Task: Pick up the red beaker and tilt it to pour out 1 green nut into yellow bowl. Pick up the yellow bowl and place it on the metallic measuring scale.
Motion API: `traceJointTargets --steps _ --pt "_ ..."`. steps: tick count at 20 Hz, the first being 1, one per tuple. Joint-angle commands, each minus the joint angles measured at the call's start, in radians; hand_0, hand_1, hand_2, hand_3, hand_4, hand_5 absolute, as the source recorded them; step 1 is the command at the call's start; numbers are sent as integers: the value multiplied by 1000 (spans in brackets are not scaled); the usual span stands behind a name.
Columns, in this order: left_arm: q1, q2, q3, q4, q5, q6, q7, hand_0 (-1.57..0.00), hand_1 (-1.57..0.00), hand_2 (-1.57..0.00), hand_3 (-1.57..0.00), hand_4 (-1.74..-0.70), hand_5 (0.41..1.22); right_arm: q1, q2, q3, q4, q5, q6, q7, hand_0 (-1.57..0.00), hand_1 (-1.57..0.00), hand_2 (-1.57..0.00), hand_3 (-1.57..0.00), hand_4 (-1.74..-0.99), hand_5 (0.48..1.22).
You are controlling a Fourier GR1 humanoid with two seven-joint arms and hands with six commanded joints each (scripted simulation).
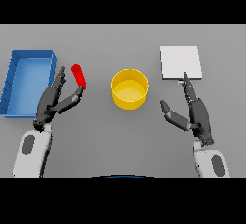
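Because the pour had to land in the yellow bowl (129, 89) at the bench's (120, 136) centre, the left robot hand (54, 100) sat beside the red beaker (79, 76), thumb touching it but fingers straight, not grasping; the right robot hand (194, 115) lay released below the metallic scale (180, 62).

Left hand (49, 104), right hand (198, 117): fingers straight.

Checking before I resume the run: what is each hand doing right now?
Left hand: open, fingers straight, thumb touching the red beaker; no closed grip visible.
Right hand: open, empty, fingertips near the metallic measuring scale.
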Motion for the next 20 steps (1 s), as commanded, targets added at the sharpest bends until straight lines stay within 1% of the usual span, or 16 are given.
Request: traceJointTargets --steps 1,2,3,4,6,8,10,12,13,14,15,16,17,18,20 --pt "-21 0 4 46 -3 -5 -30 1 1 1 1 -1176 640 -13 2 0 5 -2 0 8 1 1 1 1 -1225 627" --pt "-51 -2 9 83 -3 -7 -41 1 1 1 1 -1178 637 -16 2 -4 0 -10 3 12 1 1 1 1 -1229 626" --pt "-75 0 17 114 -1 -10 -61 1 1 1 1 -1180 636 -8 3 -2 9 -9 5 -1 1 1 1 1 -1229 626" --pt "-101 -1 19 144 -5 -11 -69 1 1 1 1 -1183 637 -9 0 -4 22 -3 4 4 1 1 1 1 -1227 625" --pt "-132 -3 22 182 -10 -10 -89 1 1 1 1 -1197 646 3 -4 0 12 9 -2 -13 1 1 1 1 -1218 626" --pt "-176 -6 21 219 -29 6 -91 1 1 1 1 -1201 654 -7 -1 -8 10 -11 6 5 1 1 1 1 -1229 628" --pt "-203 -5 20 262 -47 15 -89 1 1 1 1 -1197 661 9 -9 -9 0 -5 3 -9 1 1 1 1 -1226 631" --pt "-247 -14 24 313 -60 35 -85 1 1 1 1 -1196 664 12 0 -6 0 -8 4 -5 1 1 1 1 -1233 634" --pt "-273 -22 33 345 -57 41 -82 1 1 1 1 -1199 669 4 -4 -9 -6 -7 0 9 1 1 1 1 -1234 635" --pt "-278 -21 36 366 -61 45 -101 1 1 1 1 -1203 671 6 -6 -13 -9 -14 3 6 1 1 1 1 -1238 638" --pt "-303 -23 47 400 -62 55 -104 1 1 1 1 -1207 673 17 -12 -20 -13 -20 4 8 1 1 1 1 -1240 639" --pt "-314 -27 49 417 -64 61 -123 1 1 1 1 -1215 678 7 -6 -15 -13 -14 -1 19 1 1 1 1 -1241 641" --pt "-327 -25 63 443 -50 52 -147 1 1 1 1 -1228 687 24 -4 -5 -23 -10 4 6 1 1 1 1 -1242 642" --pt "-336 -27 73 462 -39 44 -167 1 1 1 1 -1246 695 11 -5 -12 -16 -13 2 21 1 1 1 1 -1245 642" --pt "-363 -39 108 517 -13 53 -231 1 1 1 1 -1285 708 12 -7 -15 -16 -19 5 15 1 1 1 1 -1246 645"
